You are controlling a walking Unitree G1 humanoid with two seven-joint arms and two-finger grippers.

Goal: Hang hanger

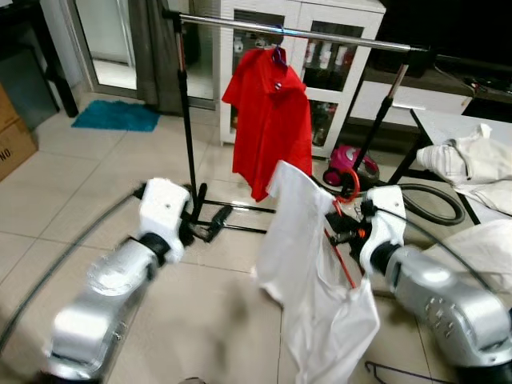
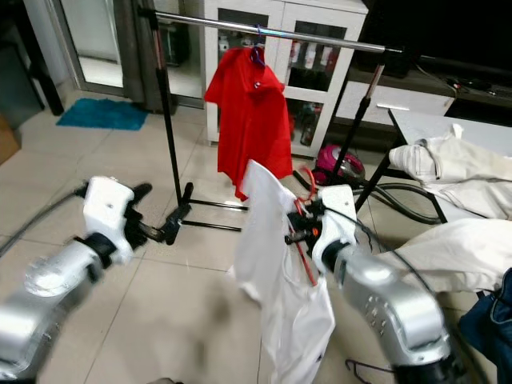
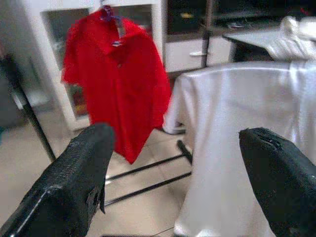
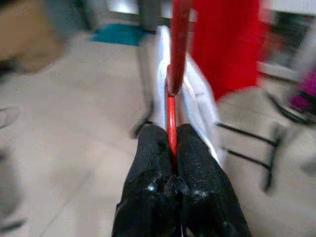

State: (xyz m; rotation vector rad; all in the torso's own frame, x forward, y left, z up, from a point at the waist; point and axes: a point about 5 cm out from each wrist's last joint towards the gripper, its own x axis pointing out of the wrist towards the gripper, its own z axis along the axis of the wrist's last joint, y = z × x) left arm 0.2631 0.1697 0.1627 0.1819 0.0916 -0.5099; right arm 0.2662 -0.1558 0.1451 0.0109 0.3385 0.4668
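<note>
- My right hand [image 1: 340, 226] is clenched on a red hanger [image 1: 346, 240]; in the right wrist view its two black fingers [image 4: 195, 170] press together on the hanger's thin red bar.
- A white shirt [image 1: 308, 280] hangs from that hanger, draped low in front of me, its hem close to the tiled floor [image 1: 96, 184].
- The hanger's hook [image 1: 349, 186] curls up just above my right hand, well below the rail [image 1: 296, 32] of the clothes rack.
- My left hand [image 1: 210, 226] is open and holds nothing, its fingers [image 3: 74, 182] spread wide, raised near the foot of the rack's left pole [image 1: 186, 120].
- A red shirt [image 1: 270, 120] already hangs on the rail, just behind the white shirt.
- More pale clothes [image 1: 472, 164] lie heaped on a counter [image 1: 436, 120] to my right.
</note>
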